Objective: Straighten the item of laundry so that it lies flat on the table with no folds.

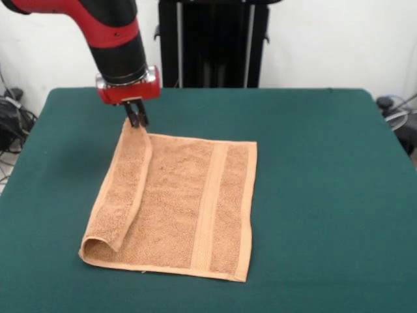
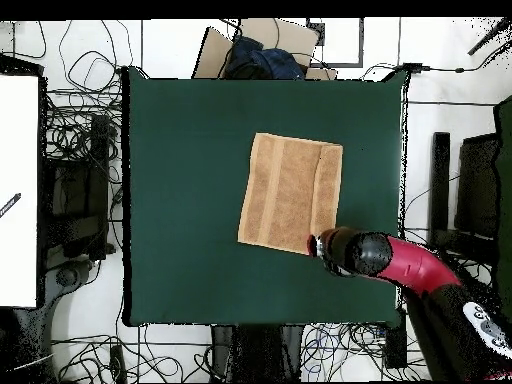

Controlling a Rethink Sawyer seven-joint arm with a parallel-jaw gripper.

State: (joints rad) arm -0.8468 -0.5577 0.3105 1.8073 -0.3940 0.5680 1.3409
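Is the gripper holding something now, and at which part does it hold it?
The gripper pinches the orange towel at the far corner of its folded-over edge strip, at the robot's end.

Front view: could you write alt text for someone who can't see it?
A red and black robot arm's gripper pinches the far corner of a peach towel on a green table. The towel's left edge is folded over itself.

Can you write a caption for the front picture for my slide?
Red robot gripper pinches the folded-over corner of an orange towel on a green table.
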